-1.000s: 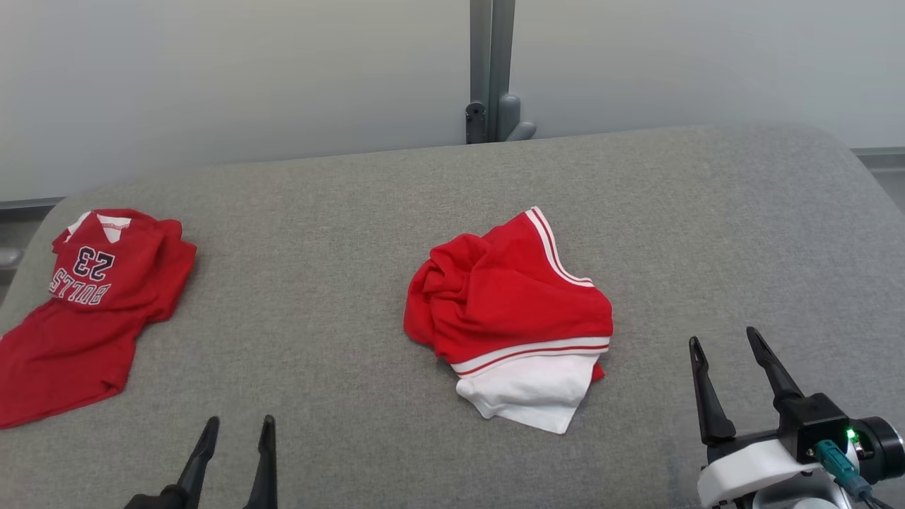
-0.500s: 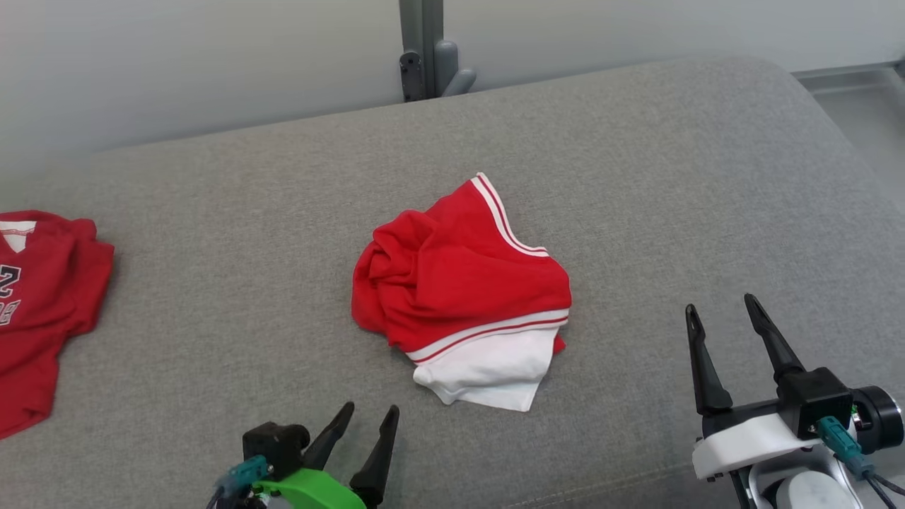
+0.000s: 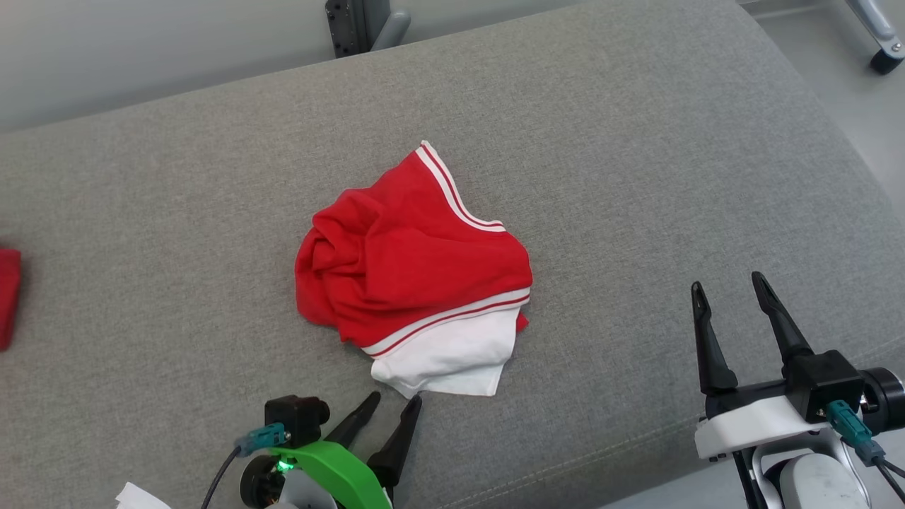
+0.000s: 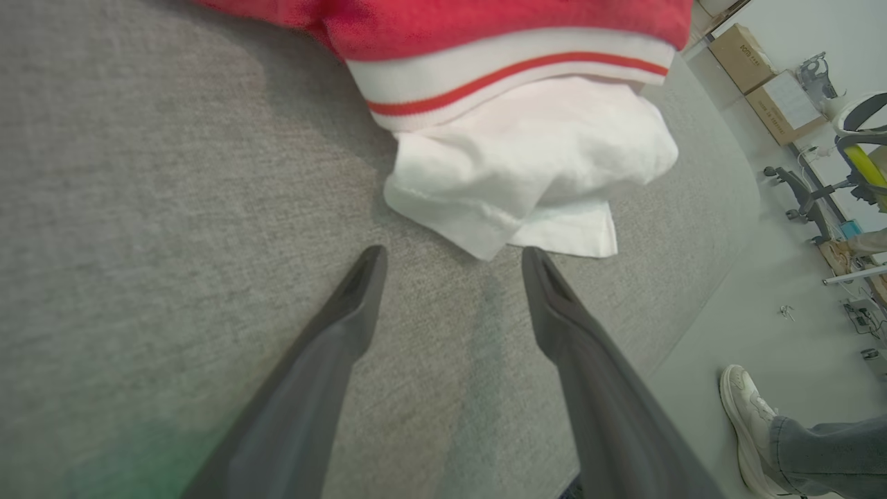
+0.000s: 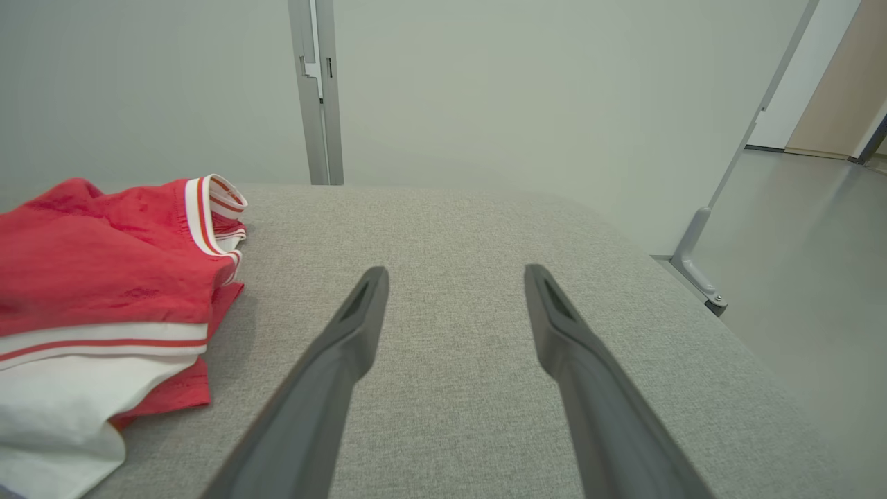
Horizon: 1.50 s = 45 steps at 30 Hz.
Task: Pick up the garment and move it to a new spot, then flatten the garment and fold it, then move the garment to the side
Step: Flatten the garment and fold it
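Note:
The garment (image 3: 410,268) is a crumpled red piece with white-and-red striped trim and a white part at its near end, lying mid-surface on the grey cushion (image 3: 636,177). In the left wrist view its white corner (image 4: 527,173) lies just beyond my fingertips. My left gripper (image 3: 396,403) is open, right at the near white edge, nothing between its fingers. My right gripper (image 3: 728,286) stands open to the garment's right, well apart from it. From the right wrist the garment (image 5: 104,277) shows at the left, my right gripper (image 5: 454,274) over bare cushion.
Another red cloth (image 3: 7,297) peeks in at the far left edge. A grey post (image 3: 357,25) stands behind the cushion. The cushion's near edge (image 3: 601,452) runs close under my grippers. A person's foot (image 4: 748,416) stands on the floor beside it.
The head camera has tilted down and turned right, so the whole scene shifts left. My left gripper has come up to the garment's near white edge. Both grippers stay open.

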### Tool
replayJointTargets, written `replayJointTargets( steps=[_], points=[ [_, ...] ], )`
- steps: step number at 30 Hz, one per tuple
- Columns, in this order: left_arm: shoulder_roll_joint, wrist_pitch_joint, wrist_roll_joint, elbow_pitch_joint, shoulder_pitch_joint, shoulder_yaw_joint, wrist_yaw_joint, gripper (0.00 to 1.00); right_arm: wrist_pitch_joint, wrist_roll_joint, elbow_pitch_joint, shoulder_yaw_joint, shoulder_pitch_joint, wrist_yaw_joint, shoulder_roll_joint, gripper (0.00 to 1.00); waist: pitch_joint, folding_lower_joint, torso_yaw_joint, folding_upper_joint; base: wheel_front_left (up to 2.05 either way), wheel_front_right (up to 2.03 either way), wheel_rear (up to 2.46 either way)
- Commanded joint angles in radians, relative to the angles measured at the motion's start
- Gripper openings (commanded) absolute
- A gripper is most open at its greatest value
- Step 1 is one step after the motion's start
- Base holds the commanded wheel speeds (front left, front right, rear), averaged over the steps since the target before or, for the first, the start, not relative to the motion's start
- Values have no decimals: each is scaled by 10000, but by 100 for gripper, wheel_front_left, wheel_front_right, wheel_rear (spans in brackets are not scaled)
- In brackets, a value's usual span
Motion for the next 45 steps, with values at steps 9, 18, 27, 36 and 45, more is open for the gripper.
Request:
replayJointTargets(
  steps=[9, 18, 27, 36, 45],
  points=[
    [118, -120, -551, 646, -516, -779, 12, 98, -35, 61, 10, 80, -208, -3, -13, 100, 310, 0, -237, 85, 0, 0, 0],
    [215, -77, -1137, 777, -537, -1507, 12, 45, -35, 65, 85, 84, -173, -3, -13, 100, 200, 0, -220, 85, 0, 0, 0],
    [417, -445, -1882, 50, -1142, -1738, 1, 0, -35, 103, 136, 81, -186, -1, -15, 100, 94, 0, -231, 85, 0, 0, 0],
    [1040, -251, -3148, -2411, -1447, -1483, 2, 0, -35, 142, 158, 8, 8, -3, -15, 100, -176, 0, -189, 85, 0, 0, 0],
    [2333, 543, -3942, -5480, -2026, -312, 778, 0, -35, 232, 226, 123, -8, -3, -15, 100, -487, 0, -103, 85, 0, 0, 0]
  ],
)
